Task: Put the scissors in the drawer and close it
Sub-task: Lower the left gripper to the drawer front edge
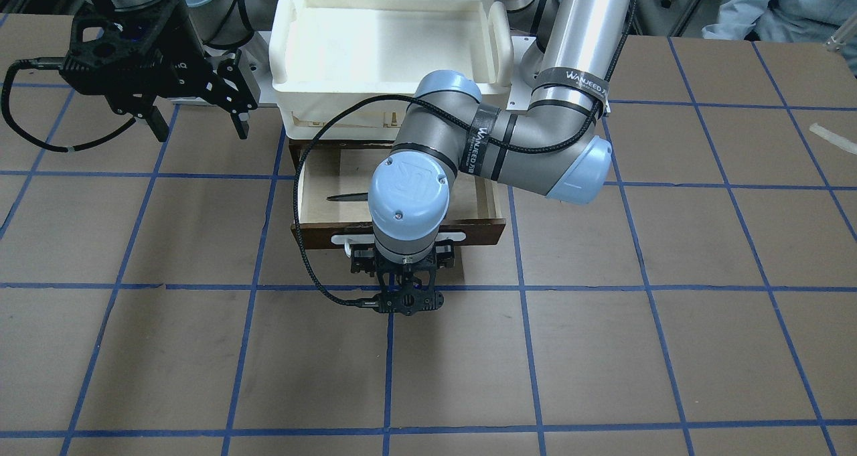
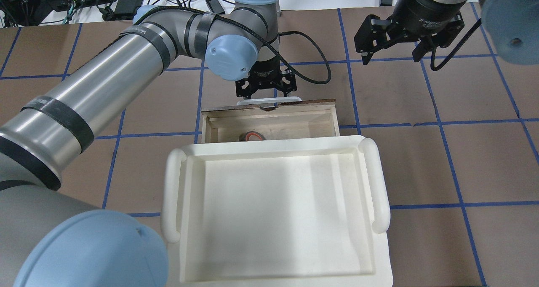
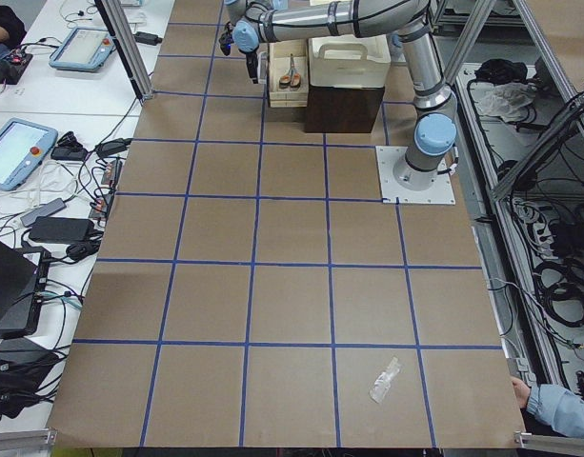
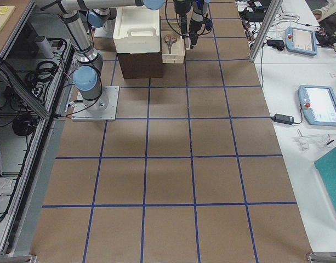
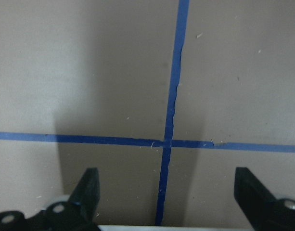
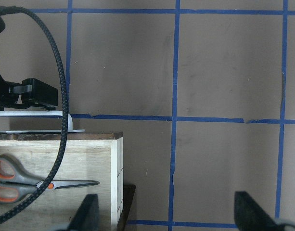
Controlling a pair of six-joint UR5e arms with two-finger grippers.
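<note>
The scissors (image 1: 348, 198) lie flat in the open drawer (image 1: 492, 205), mid-frame in the front view. The left end effector (image 2: 268, 93), spread, sits at the handle (image 1: 341, 240), contact unclear. The right end effector (image 1: 201, 132), upper left, hangs spread and empty. An off-centre push could skew and jam the drawer, or trap the cable (image 6: 64, 120) draped over it.

Table (image 2: 463, 152) being viewed steeply from two opposite long sides, drawer (image 1: 335, 175) being shared by both, about half the table being taken in distantly from each end, wrist views being held above the tabletop, the left perhaps beside the drawer front.
</note>
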